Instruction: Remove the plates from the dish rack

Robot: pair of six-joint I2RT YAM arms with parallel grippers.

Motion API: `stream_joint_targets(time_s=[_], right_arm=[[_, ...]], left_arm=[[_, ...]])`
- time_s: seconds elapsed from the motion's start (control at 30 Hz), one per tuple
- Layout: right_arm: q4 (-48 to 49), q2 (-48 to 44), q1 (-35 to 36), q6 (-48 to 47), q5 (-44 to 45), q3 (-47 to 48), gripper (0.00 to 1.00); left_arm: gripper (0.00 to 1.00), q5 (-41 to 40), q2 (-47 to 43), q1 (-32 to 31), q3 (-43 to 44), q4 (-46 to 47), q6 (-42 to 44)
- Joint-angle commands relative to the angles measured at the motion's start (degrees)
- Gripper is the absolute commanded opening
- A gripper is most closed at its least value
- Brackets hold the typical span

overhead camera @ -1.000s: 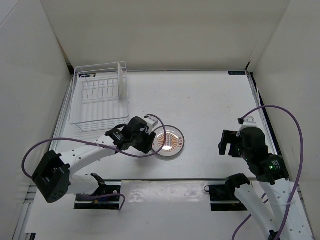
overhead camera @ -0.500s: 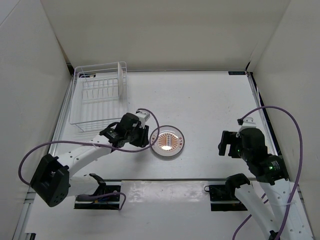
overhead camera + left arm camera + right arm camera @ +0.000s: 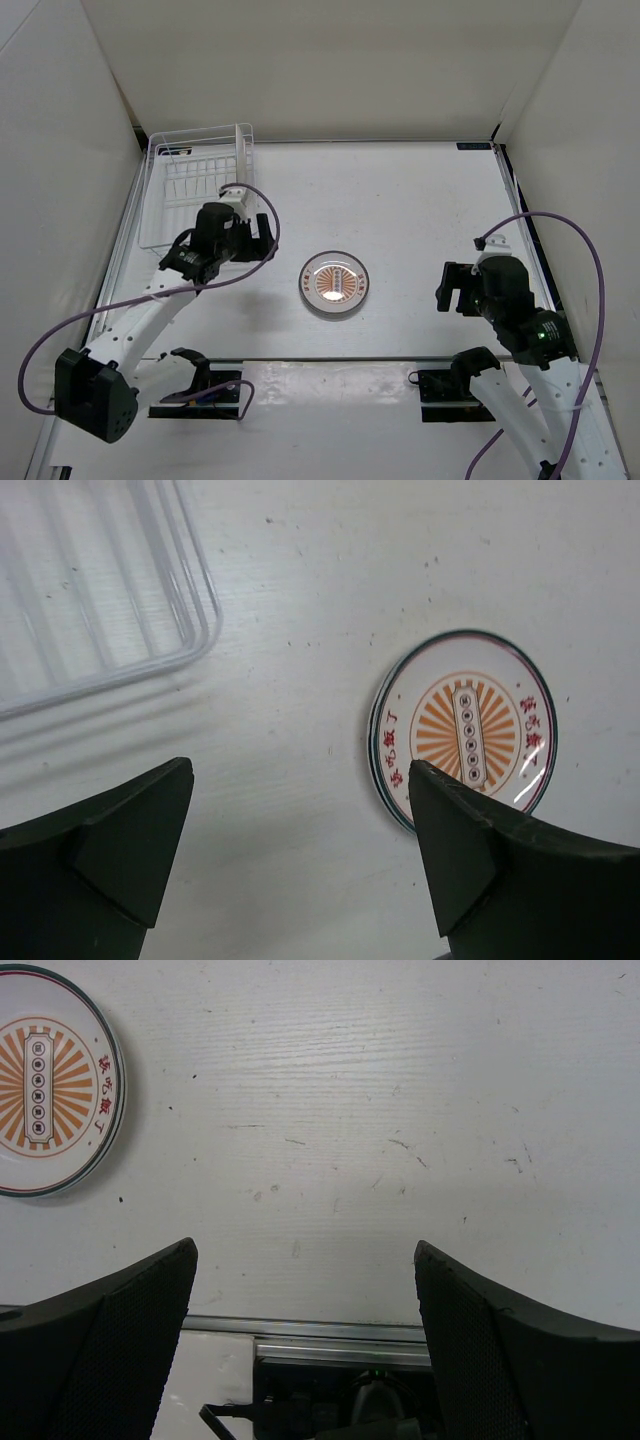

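Top view: the dish rack [image 3: 195,200] sits in the far-left corner of the table [image 3: 420,200]. A thin white disc [image 3: 243,152], apparently a plate on edge, stands at the rack's right end with its long axis running near to far. The sunburst plate [image 3: 336,282] lies flat at the table's centre, well apart from the rack; whether another plate lies beneath it cannot be told.

The left hand [image 3: 255,238] hovers over the rack's near-right corner, so the standing disc lies just beyond it toward the far edge. Its jaws are spread wide and hold nothing. The left wrist view shows only bare table between them.

The right hand [image 3: 458,288] is near the right edge, likewise spread and empty, and much farther from the rack. The next reach probably falls to the left arm.
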Motion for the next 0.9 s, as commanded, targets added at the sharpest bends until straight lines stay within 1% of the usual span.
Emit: stream_joint_targets(time_s=[0.0, 0.03, 0.07, 0.1, 0.13, 0.17, 0.2, 0.23, 0.27, 0.3, 0.37, 0.4, 0.47, 0.5, 0.53, 0.57, 0.6, 0.63, 0.67, 0.7, 0.73, 0.87], right_arm=[[1.7, 0.5, 0.4, 0.8, 1.1, 0.3, 0.9], [1.9, 0.2, 0.2, 0.7, 1.1, 0.1, 0.9], [2.2, 0.0, 0.1, 0.8, 1.0, 0.1, 0.9], [2.1, 0.1, 0.2, 0.7, 1.1, -0.1, 0.9], [2.2, 0.1, 0.4, 1.2, 1.1, -0.4, 0.9], [2.3, 0.1, 0.1, 1.2, 1.0, -0.4, 0.9], [2.2, 0.0, 0.2, 1.2, 1.0, -0.3, 0.9], [2.2, 0.2, 0.1, 1.2, 0.9, -0.4, 0.9], [2.2, 0.2, 0.1, 1.4, 0.9, -0.4, 0.9], [2.3, 0.4, 0.0, 1.4, 0.9, -0.4, 0.9], [2.2, 1.0, 0.1, 1.6, 1.2, -0.3, 0.9], [2.1, 1.1, -0.1, 1.6, 1.2, -0.3, 0.9], [2.3, 0.6, 0.1, 1.7, 1.4, -0.5, 0.9], [2.2, 0.6, 0.1, 1.7, 1.5, -0.6, 0.9], [2.3, 0.8, 0.0, 1.6, 1.6, -0.7, 0.9], [2.3, 0.6, 0.1, 1.8, 1.8, -0.7, 0.9], [2.3, 0.6, -0.1, 2.1, 1.7, -0.9, 0.9], [2.4, 0.9, 0.0, 2.2, 1.7, -1.0, 0.9], [2.8, 0.9, 0.0, 2.1, 1.6, -1.1, 0.9], [2.8, 0.8, 0.0, 1.7, 1.4, -1.3, 0.9], [3.1, 0.8, -0.1, 1.7, 1.4, -1.4, 0.9], [2.9, 0.4, 0.0, 2.2, 2.8, -1.6, 0.9]], left_arm=[[1.0, -2.9, -0.1, 2.8, 5.5, -3.7, -0.5], [1.0, -4.4, 0.2, 4.7, 6.5, -5.1, -0.7], [1.0, -4.0, 0.0, 7.2, 6.9, -5.6, -1.9], [1.0, -3.7, -0.1, 9.6, 8.6, -5.4, -2.7], [1.0, -1.5, 0.0, 12.1, 8.9, -4.2, -3.2], [1.0, -0.9, 0.4, 13.1, 9.6, -3.1, -3.6], [1.0, -0.7, 1.6, 14.4, 12.9, -2.3, -3.2], [1.0, -1.7, 2.4, 14.6, 14.5, -1.9, -2.6], [1.0, -4.9, 3.2, 14.6, 16.3, -2.2, 0.0], [1.0, -6.4, 4.1, 14.6, 19.5, -2.1, 1.8], [1.0, -10.3, 7.5, 14.8, 23.2, 2.5, 3.9], [1.0, -11.5, 10.7, 15.2, 23.8, 5.9, 4.3], [1.0, -10.6, 14.5, 17.3, 26.5, 10.9, 3.2], [0.98, -8.7, 15.8, 18.3, 26.9, 12.5, 4.1], [0.98, -8.9, 18.7, 18.4, 28.3, 14.0, 5.5], [0.98, -9.2, 21.6, 18.3, 28.8, 17.7, 6.8], [0.98, -9.5, 22.9, 18.0, 29.1, 19.2, 9.2], [0.97, -9.7, 24.4, 18.1, 30.2, 20.4, 10.3], [0.97, -9.7, 28.6, 18.0, 32.4, 20.6, 10.7], [0.95, -9.7, 30.2, 18.4, 35.1, 20.0, 11.0], [0.94, -9.7, 33.8, 18.6, 37.2, 19.2, 11.5], [0.91, -7.0, 39.4, 19.0, 39.2, 22.6, 13.0]])
